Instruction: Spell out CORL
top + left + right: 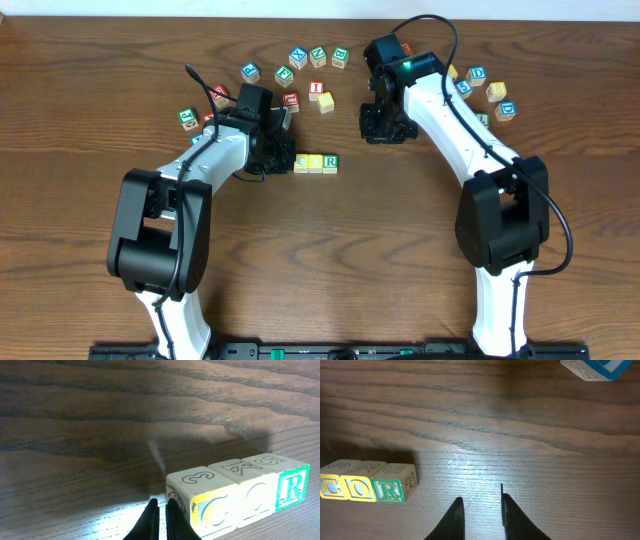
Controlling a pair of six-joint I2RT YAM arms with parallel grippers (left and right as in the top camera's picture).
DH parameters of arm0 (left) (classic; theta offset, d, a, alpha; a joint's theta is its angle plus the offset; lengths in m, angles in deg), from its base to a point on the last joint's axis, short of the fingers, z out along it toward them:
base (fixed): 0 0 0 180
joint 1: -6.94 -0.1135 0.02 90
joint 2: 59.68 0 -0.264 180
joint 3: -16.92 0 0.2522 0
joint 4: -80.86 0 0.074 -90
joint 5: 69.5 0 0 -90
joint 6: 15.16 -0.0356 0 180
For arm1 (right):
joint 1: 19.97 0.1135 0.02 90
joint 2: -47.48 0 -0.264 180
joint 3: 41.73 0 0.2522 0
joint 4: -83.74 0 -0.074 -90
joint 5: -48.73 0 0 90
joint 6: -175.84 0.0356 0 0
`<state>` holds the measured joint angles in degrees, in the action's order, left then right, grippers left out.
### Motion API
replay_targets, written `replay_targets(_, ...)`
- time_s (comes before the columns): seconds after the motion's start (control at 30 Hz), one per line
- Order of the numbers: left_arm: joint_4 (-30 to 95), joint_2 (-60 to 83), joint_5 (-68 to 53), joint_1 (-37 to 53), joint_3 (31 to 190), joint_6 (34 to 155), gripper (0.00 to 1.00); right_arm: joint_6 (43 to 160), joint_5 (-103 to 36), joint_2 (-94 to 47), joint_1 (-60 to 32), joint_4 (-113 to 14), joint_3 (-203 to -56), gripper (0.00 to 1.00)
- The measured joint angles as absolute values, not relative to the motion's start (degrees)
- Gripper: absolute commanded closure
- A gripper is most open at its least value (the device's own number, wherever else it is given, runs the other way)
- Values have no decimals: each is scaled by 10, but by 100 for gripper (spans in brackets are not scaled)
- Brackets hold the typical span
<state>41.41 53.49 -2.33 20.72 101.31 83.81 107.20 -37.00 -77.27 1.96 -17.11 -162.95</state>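
a dark wood-grain table carries loose alphabet cubes. a red-lettered cube sits above the middle, with a second red cube just to its left and a tan-topped cube just beside it at lower right. a green-framed cube lies far left, near a third red cube.

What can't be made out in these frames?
- Overhead: letters on the loose cubes are too small, so which one bears L can't be told.
- Overhead: the left gripper tips are hidden under its own wrist.
- Overhead: the right arm partly covers cubes behind it.
- Right wrist: the blue-edged cube is cut by the top edge, letter unreadable.
- Left wrist: contact with the C cube is unclear.
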Motion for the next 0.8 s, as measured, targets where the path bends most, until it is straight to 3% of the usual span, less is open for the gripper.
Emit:
replay_targets(0.2, 406, 535, -23, 207, 1013, 848, 92, 1075, -357, -773, 20, -189, -1622, 89)
replay_targets(0.8, 396, 535, -23, 207, 1013, 869, 93, 1105, -294, -773, 54, -353, -1483, 89)
